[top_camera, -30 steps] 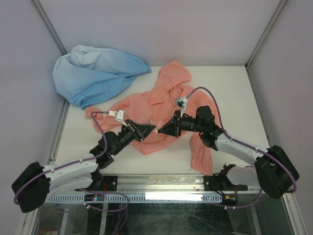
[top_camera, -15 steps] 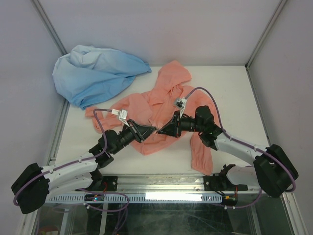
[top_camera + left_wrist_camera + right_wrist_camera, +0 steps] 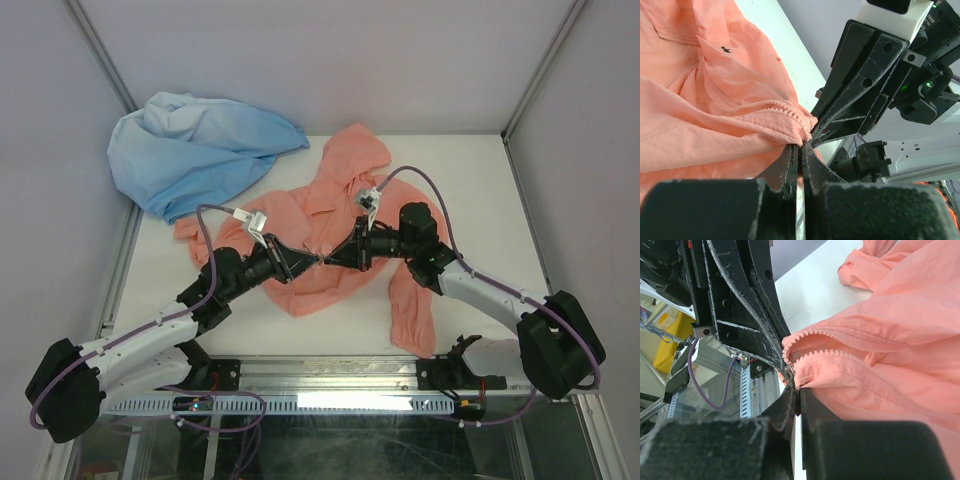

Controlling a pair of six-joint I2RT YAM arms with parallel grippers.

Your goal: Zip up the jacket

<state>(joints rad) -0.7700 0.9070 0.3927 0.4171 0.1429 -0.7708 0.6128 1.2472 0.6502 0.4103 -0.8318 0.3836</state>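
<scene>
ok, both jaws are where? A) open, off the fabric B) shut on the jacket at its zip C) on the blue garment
B: both wrist views show the left jaws and right jaws pinched on the jacket beside the zip teeth, tips facing.

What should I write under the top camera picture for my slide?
Left gripper and right gripper pinch the salmon-pink jacket at its zip, beside a blue garment.

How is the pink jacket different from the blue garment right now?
The jacket is salmon pink and spread mid-table; the blue garment is bunched at the far left corner. The left gripper and right gripper pinch the jacket's zip edge; neither touches the blue garment. Both are soft fabric.
</scene>
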